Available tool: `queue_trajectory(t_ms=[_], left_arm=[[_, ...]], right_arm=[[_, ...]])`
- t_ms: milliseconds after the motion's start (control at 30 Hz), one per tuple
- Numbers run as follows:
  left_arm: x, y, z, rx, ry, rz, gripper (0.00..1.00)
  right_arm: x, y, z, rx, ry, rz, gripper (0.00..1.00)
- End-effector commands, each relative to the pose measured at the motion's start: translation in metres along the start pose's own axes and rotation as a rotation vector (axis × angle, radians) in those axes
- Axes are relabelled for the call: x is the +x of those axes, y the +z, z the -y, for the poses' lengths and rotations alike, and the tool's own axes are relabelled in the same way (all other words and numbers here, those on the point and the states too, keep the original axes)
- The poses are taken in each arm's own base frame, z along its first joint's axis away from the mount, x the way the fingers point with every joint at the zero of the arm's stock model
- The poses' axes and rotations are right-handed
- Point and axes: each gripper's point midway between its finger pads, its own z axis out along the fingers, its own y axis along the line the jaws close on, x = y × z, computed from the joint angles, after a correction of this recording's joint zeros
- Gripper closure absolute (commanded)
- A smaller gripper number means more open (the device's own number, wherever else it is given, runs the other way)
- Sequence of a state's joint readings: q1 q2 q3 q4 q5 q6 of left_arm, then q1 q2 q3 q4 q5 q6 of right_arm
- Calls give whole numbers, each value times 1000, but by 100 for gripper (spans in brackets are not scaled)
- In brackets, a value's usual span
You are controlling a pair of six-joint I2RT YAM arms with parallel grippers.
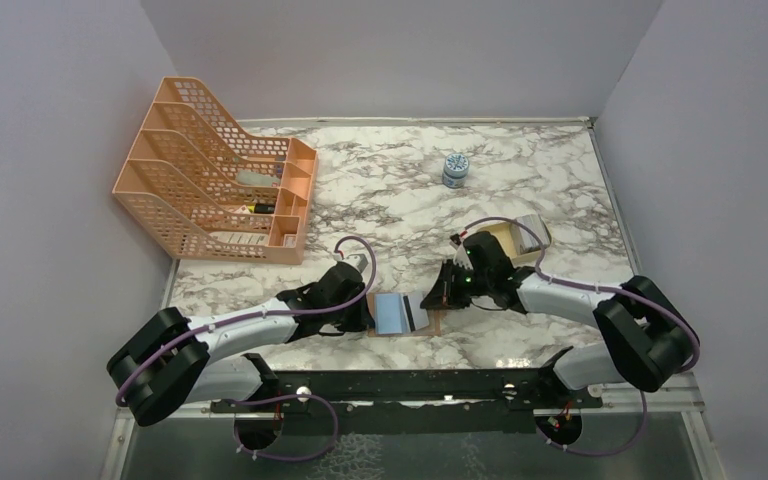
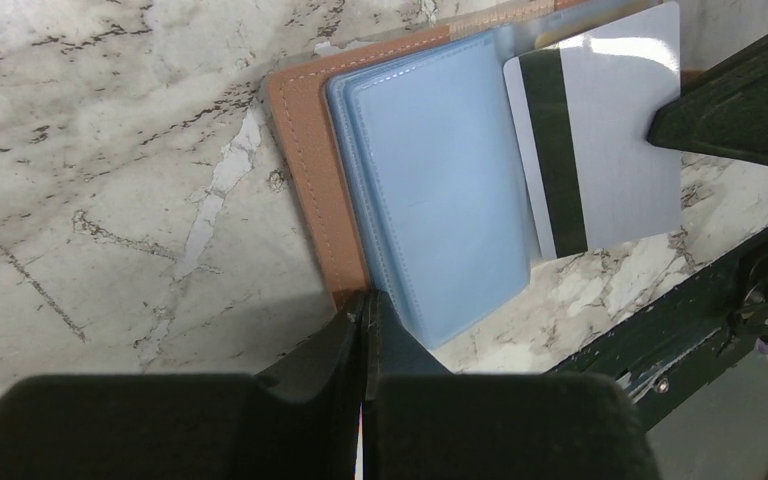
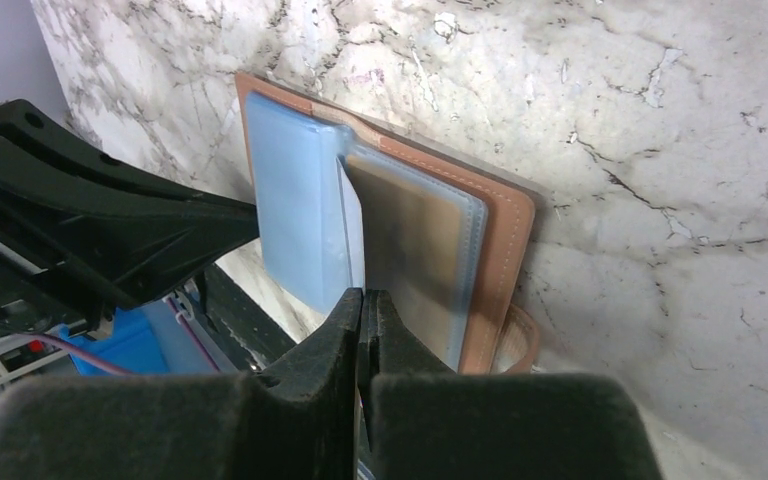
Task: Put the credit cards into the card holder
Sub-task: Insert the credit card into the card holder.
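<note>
I found the tan leather card holder (image 2: 305, 170) lying open close to the near edge of the marble bench (image 1: 380, 190), its pale blue clear sleeves (image 2: 440, 190) facing up. The left gripper (image 2: 365, 322) was pinched narrow on the holder's left end. The right gripper (image 3: 363, 312) was clamped on a grey card with a dark stripe (image 2: 620, 150), its striped edge meeting the sleeves' inner edge. I could not tell whether it had entered one. Bare marble lay open beyond the holder. The orange mesh file rack (image 1: 220, 175) and small blue jar (image 1: 454, 170) stood well apart.
</note>
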State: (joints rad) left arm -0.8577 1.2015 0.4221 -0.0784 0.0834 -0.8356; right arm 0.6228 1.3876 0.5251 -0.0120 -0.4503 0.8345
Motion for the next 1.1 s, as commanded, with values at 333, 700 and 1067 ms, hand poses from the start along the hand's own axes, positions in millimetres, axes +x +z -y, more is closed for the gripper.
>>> queue_trajectory(t_ms=[333,700,1067], left_arm=[[7,-3,-7,-7,12,-11,97],[6,-4,-10,-26,34,-4,97],[1,-2,-13,-55,41,6,98]], right_arm=[[4,11,4,-23,-12,-9,99],[-2,18,4,5,-6,-37,99],[10,28,14,6,7,-96,97]])
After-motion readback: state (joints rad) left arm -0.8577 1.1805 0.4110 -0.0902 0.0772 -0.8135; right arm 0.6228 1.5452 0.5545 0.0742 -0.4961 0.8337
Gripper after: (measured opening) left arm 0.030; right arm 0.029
